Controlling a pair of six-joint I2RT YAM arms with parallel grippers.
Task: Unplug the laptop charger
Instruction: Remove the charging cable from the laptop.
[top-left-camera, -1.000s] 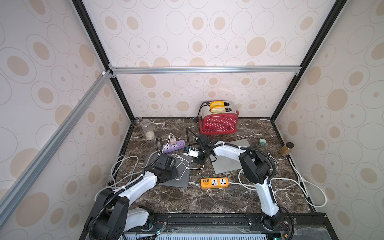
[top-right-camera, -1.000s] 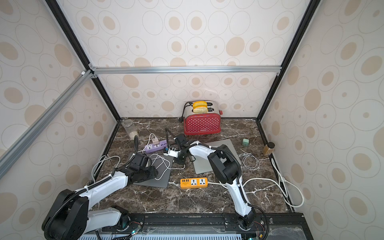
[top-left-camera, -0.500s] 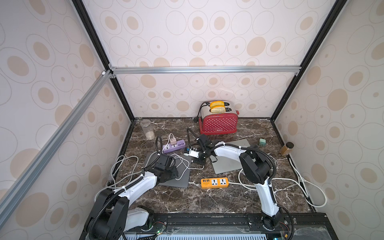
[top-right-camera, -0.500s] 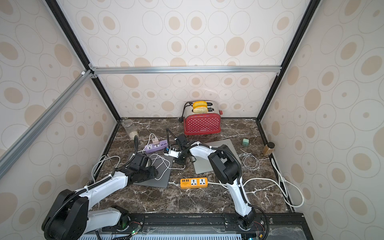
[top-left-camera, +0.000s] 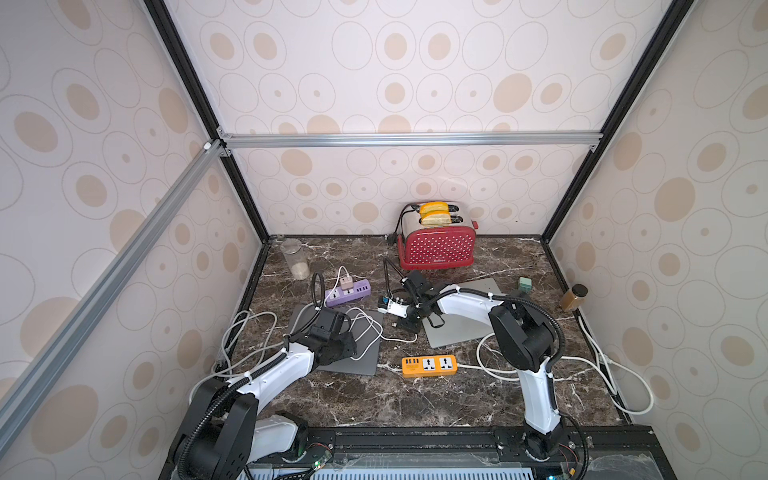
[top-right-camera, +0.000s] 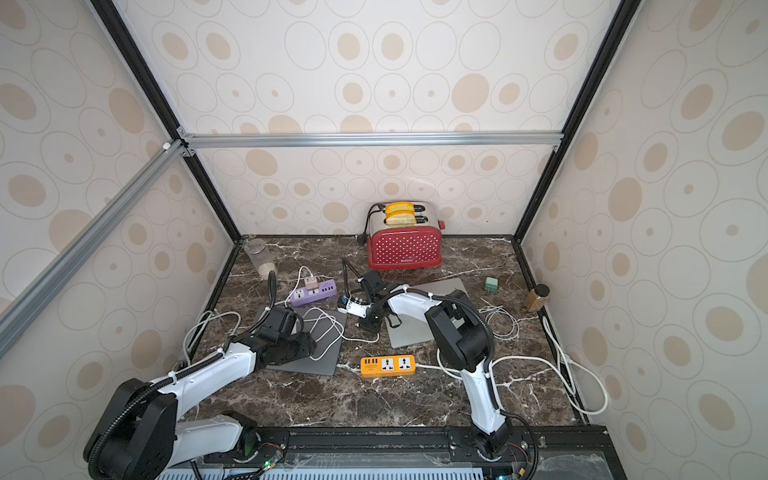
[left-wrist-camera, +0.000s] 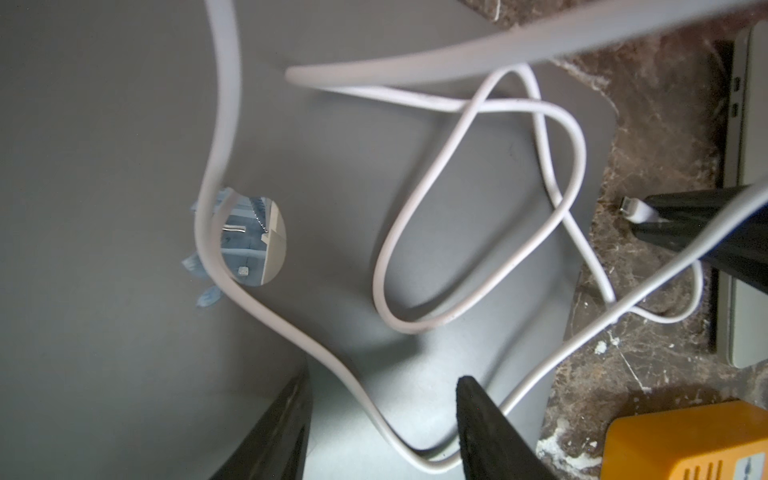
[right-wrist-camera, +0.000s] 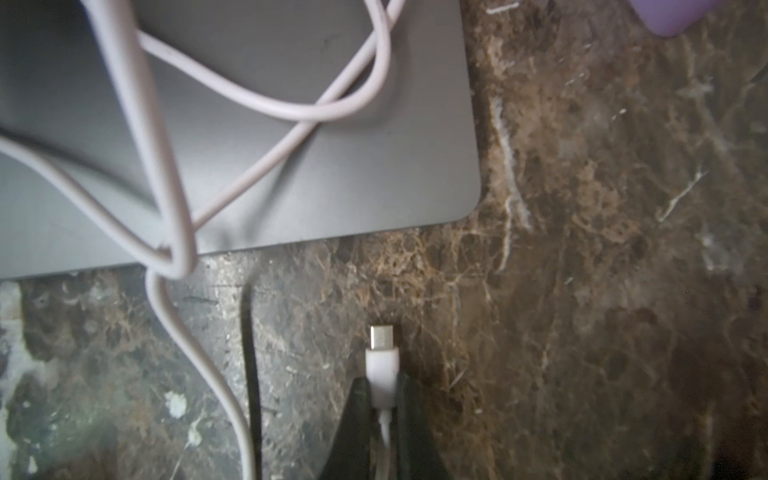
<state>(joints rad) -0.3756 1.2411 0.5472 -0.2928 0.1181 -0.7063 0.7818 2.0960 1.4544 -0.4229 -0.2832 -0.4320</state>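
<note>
The laptop charger's white USB-C plug (right-wrist-camera: 382, 357) is free of any port, its metal tip bare over the marble between the two laptops. My right gripper (right-wrist-camera: 382, 384) is shut on the plug's white sleeve; the left wrist view also shows the plug (left-wrist-camera: 636, 210). The white charger cable (top-left-camera: 365, 328) loops over the dark grey laptop (left-wrist-camera: 124, 124) and runs back to a pinkish adapter (top-left-camera: 345, 282) in the purple power strip (top-left-camera: 348, 292). My left gripper (left-wrist-camera: 380, 395) is open low over that laptop's lid, a strand of cable lying between its fingers. The silver laptop (top-left-camera: 461, 328) lies under my right forearm.
An orange power strip (top-left-camera: 429, 365) lies in front of the laptops, its thick white cord (top-left-camera: 615, 365) looping to the right wall. A red toaster (top-left-camera: 436, 245) stands at the back, a glass jar (top-left-camera: 296, 259) back left, a green block (top-left-camera: 525, 284) and a brown bottle (top-left-camera: 574, 296) at the right.
</note>
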